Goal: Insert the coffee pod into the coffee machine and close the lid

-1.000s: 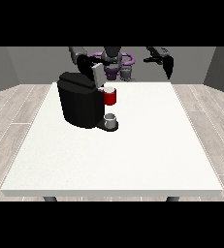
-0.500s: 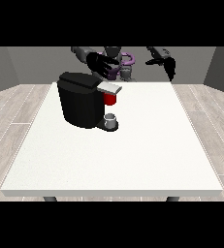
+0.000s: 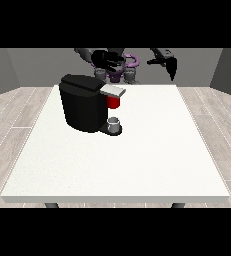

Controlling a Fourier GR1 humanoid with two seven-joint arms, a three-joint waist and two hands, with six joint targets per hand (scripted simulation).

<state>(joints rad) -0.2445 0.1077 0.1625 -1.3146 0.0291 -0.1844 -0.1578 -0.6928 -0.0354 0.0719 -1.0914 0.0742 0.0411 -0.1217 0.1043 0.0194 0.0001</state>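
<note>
Fingers [image 3: 116,59] spread wide, holding nothing, we hover the hand at the view's left [image 3: 107,61] above the black boxy coffee machine [image 3: 84,102] near the white surface's [image 3: 137,160] far edge, its grey lid [image 3: 113,90] already closed.

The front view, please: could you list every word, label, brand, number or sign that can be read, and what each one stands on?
None: no readable text shows anywhere in this view.
Coffee machine: plain black body, no brand or label visible.
Red thing at the machine: no marking visible.
Grey thing at the machine's base: no marking visible.
Table: plain white, no writing.
</note>
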